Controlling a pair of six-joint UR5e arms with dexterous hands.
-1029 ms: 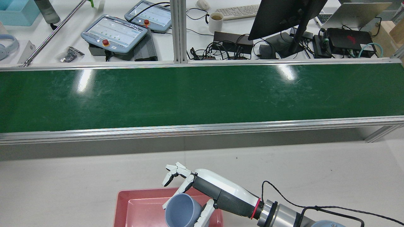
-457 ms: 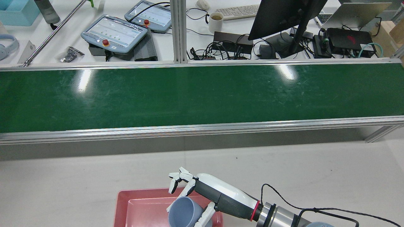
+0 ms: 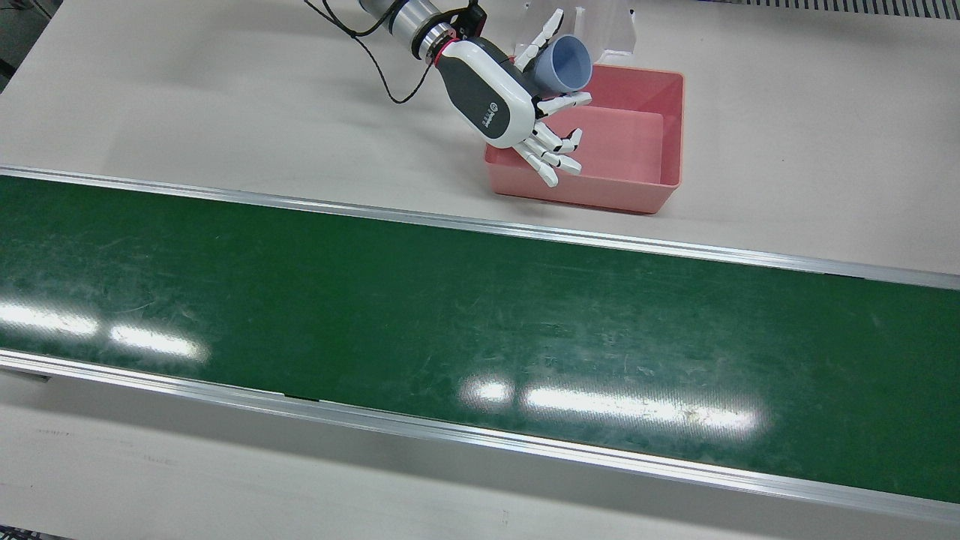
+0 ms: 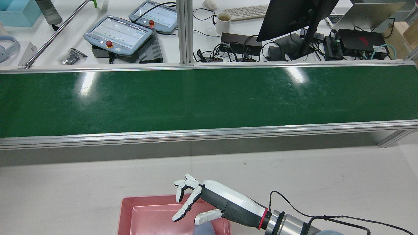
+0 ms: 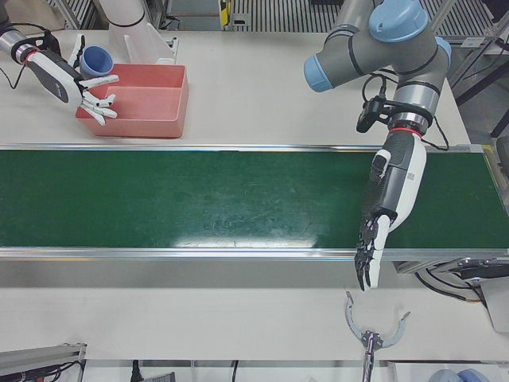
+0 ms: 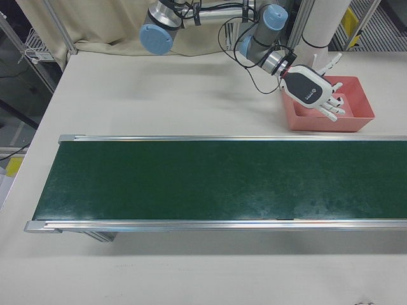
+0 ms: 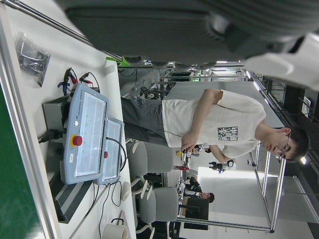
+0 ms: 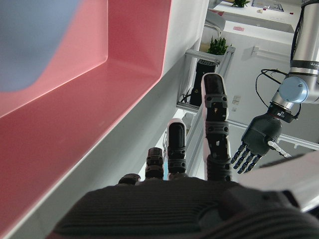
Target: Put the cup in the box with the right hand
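The blue-grey cup [image 3: 566, 64] lies tilted, mouth sideways, at the pink box's [image 3: 671, 135] wall nearest the robot. In the rear view only its top [image 4: 204, 230] shows at the bottom edge, below the thumb. My right hand [image 3: 517, 105] hovers over the box's corner with fingers spread, open, no longer closed around the cup. In the right hand view the cup [image 8: 35, 40] is a blur inside the box [image 8: 75, 139], apart from my fingers. My left hand [image 5: 382, 215] hangs open, fingers pointing out nearly level, over the belt's operator-side edge, far from the box.
A long green conveyor belt [image 3: 450, 315] with aluminium rails crosses the table between the box and the operators' side. A small metal tool [image 5: 372, 334] lies on the table beyond the belt. Pendants [image 4: 119, 32] and a monitor [image 4: 294, 16] stand on the desk behind.
My right hand's fingers are curled much as before. The cup has left the grip and dropped lower into the box, nearly out of the rear view. The left arm has not moved.
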